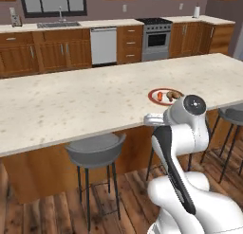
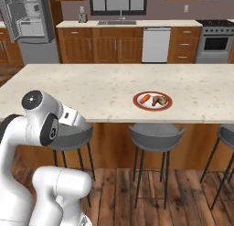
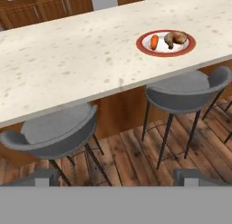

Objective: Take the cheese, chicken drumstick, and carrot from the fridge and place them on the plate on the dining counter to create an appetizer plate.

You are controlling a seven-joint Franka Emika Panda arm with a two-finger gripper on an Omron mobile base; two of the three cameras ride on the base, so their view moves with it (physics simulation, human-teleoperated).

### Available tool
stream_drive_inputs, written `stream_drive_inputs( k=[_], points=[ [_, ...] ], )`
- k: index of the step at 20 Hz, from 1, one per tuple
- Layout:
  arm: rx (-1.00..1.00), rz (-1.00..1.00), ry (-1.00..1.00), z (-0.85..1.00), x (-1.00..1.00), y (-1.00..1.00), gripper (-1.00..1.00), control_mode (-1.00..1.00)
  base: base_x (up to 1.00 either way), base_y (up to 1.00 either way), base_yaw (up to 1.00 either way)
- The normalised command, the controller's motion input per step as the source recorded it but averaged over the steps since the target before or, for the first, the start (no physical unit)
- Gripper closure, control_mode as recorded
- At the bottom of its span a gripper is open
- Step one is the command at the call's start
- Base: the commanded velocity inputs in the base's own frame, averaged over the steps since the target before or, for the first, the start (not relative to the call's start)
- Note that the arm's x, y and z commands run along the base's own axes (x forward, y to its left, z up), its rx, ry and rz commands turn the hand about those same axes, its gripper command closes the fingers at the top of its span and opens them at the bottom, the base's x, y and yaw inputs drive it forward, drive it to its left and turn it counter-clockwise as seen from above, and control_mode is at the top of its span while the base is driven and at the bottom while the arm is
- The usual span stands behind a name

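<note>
The plate (image 3: 166, 43) is white with a red rim. It sits on the desk (image 3: 68, 60), close to the near edge. The carrot (image 3: 154, 41) lies on the plate. The chicken drumstick (image 3: 175, 37) lies on the plate too, just beside the carrot. The same plate (image 2: 152, 101) shows in the right base view, with the carrot (image 2: 144, 99) and the drumstick (image 2: 159, 100) on it. In the left base view the plate (image 1: 155, 94) peeks out just behind the robot's arm.

Grey stools (image 3: 56, 132) stand on the wood floor under the desk's edge. One stool (image 3: 183, 94) is right below the plate.

The fridge (image 2: 28, 24) stands far back at the left of the room, and its door hangs open.

The tool (image 3: 116, 177) is up high, well apart from the plate. Its two tips sit wide apart at the bottom of the hand view, with nothing between them, so it is open.

A sink (image 1: 58, 24) and a stove (image 1: 155, 36) are on the far wall.
</note>
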Motion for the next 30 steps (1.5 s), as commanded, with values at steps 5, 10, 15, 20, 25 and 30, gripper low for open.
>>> stream_drive_inputs(
  k=[5,10,15,20,25,30],
  points=[
    [0.0,0.0,0.0,0.0,0.0,0.0,-1.0,1.0,-0.32,1.0,0.0],
    [0.0,0.0,0.0,0.0,0.0,0.0,-1.0,1.0,-0.03,1.0,0.0],
    [0.0,0.0,0.0,0.0,0.0,0.0,-1.0,1.0,0.0,1.0,0.0],
    [0.0,0.0,0.0,0.0,0.0,0.0,-1.0,1.0,0.04,1.0,0.0],
    [0.0,0.0,0.0,0.0,0.0,0.0,-1.0,1.0,0.23,1.0,0.01],
    [0.0,0.0,0.0,0.0,0.0,0.0,-1.0,1.0,0.34,1.0,0.01]
  ],
)
